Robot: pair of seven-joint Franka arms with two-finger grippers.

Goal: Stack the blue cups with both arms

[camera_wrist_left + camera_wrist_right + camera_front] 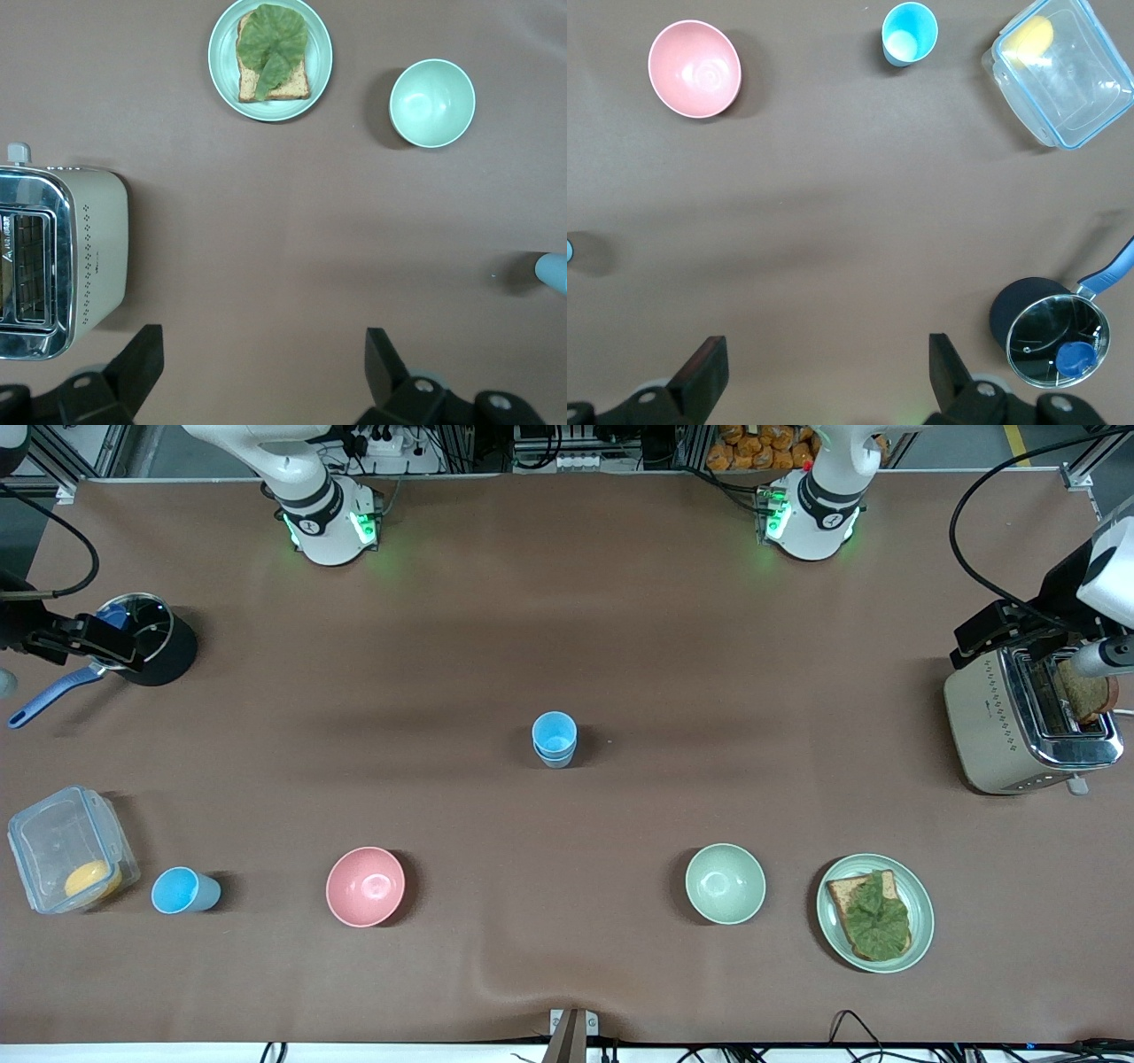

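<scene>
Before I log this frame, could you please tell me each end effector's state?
Left end effector: open, holding nothing, over bare table beside the toaster.
Right end effector: open, holding nothing.

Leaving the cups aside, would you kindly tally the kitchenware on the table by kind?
Bowls: 2 (pink bowl, pale green bowl)
Plate: 1
Toaster: 1
Pot: 1
Clear storage box: 1
Total: 6

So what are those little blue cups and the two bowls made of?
The stacked blue cups and the lone blue cup look like matte plastic: flat colour, thin rims. The pink bowl and the pale green bowl show soft glints inside, so glazed ceramic or glossy plastic; I cannot tell which.
</scene>
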